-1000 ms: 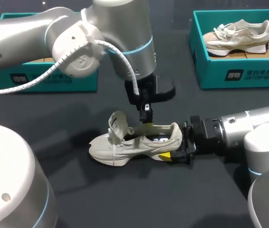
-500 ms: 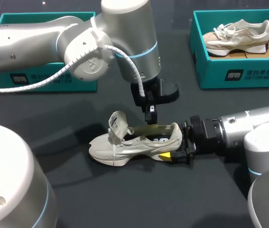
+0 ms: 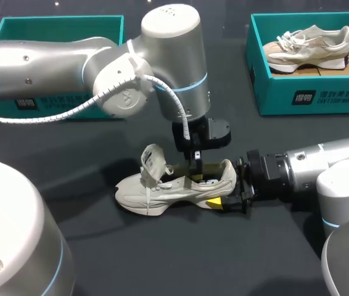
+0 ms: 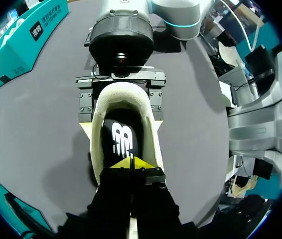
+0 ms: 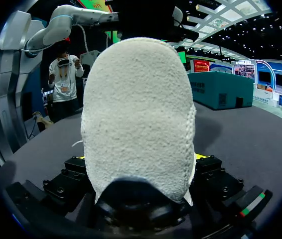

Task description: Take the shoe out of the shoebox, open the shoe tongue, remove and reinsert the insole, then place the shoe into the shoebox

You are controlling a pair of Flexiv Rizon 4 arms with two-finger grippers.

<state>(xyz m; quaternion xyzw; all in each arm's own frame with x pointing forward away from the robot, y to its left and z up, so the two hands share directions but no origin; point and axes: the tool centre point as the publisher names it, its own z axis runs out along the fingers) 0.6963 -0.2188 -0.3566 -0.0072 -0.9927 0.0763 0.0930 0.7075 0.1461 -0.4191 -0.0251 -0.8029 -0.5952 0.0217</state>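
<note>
**Two jaws on one shoe (image 3: 174, 188), left pair now inside**

Left jaws, pressed together, have dropped from above the shoe into its opening, and the tips are still above the dark insole (image 4: 123, 139), probably about to seat it. Right jaws pinch the heel. The cream, knit-textured shoe, its tongue (image 3: 153, 159) flipped up, lies on the worktop (image 3: 162, 259), with the shoebox (image 3: 57, 21) well beyond it.

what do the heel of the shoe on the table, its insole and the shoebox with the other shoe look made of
Shoe heel: cream, nubby matte fabric, maybe suede or fleece; fuzzy grain shows. Insole: black, smooth, probably fabric-topped foam; white print on it. Shoebox: likely matte teal cardboard; thin straight walls.
</note>
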